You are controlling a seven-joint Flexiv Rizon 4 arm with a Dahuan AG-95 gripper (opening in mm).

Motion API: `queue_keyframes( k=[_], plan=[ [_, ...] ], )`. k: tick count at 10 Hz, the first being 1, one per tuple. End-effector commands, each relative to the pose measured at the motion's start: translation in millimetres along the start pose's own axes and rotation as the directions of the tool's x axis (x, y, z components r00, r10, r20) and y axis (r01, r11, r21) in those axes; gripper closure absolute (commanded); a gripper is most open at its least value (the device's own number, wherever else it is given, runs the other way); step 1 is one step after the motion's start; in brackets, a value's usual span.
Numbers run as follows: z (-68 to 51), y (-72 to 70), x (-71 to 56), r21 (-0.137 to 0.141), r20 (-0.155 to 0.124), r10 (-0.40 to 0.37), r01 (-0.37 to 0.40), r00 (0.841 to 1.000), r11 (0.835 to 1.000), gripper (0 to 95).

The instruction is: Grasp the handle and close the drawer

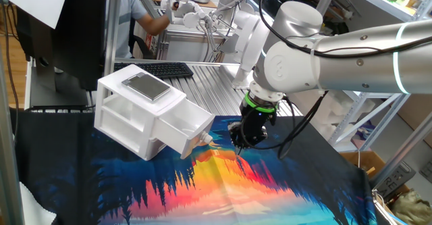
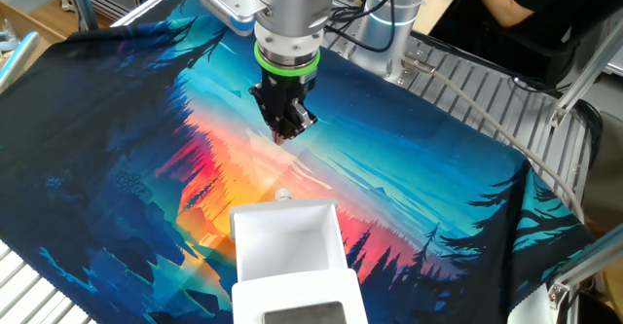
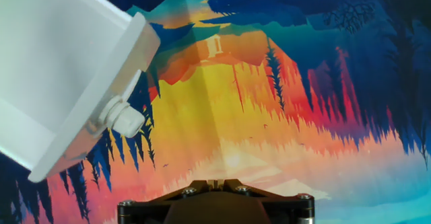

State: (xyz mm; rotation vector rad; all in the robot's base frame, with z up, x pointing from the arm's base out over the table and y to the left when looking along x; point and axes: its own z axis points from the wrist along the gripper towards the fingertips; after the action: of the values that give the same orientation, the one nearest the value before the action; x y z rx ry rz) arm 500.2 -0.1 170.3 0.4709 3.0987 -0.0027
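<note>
- the black two-finger claw (image 2: 285, 129) hangs pointing down over the sunset-print cloth (image 2: 409, 178) that covers the desk, its tips pressed together on nothing at all
- the small round white plastic knob handle (image 3: 126, 121) sits on the front of the pulled-out white plastic drawer (image 1: 181, 128); the hand view has it off to the left of the claw, apart from it, no contact
- the drawer juts out of the small white two-drawer cabinet (image 1: 128, 110), open and empty as far as the other fixed view shows
- step in hand, by my read: the approach, the handle not yet grasped and the drawer not yet pushed
- the next move calls for spreading the tips, shifting across toward the knob and lining up so the fingers can straddle it before pinching
- after that, a straight push along the drawer's line into the cabinet; the light cabinet might slide on the cloth
- a flat grey slab (image 1: 147, 86) lies on the cabinet top
- writing, brands, labels: none readable anywhere; the black keyboard (image 1: 162, 69) behind is too small to read
</note>
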Motion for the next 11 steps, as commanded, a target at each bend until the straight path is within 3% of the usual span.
queue_keyframes(
  k=[1, 3, 5, 6, 7, 8, 11],
  plan=[
    [0.1, 0.0, 0.3, 0.002, 0.0, 0.056, -0.056, 0.998, 0.998, 95.0],
    [0.1, 0.0, 0.3, 0.005, -0.002, 0.139, -0.139, 0.99, 0.99, 95.0],
    [-0.2, -0.2, 0.3, 0.007, 0.004, 0.242, -0.242, 0.97, 0.97, 95.0],
    [-0.5, -0.3, 0.4, 0.014, 0.006, 0.327, -0.327, 0.945, 0.945, 95.0],
    [-0.6, -0.4, 0.4, 0.013, 0.003, 0.424, -0.424, 0.905, 0.905, 95.0],
    [-0.8, -0.5, 0.5, 0.011, 0.002, 0.464, -0.464, 0.886, 0.886, 95.0],
    [-1.7, -1.0, 0.7, 0.005, -0.009, 0.628, -0.628, 0.779, 0.779, 95.0]
  ],
)
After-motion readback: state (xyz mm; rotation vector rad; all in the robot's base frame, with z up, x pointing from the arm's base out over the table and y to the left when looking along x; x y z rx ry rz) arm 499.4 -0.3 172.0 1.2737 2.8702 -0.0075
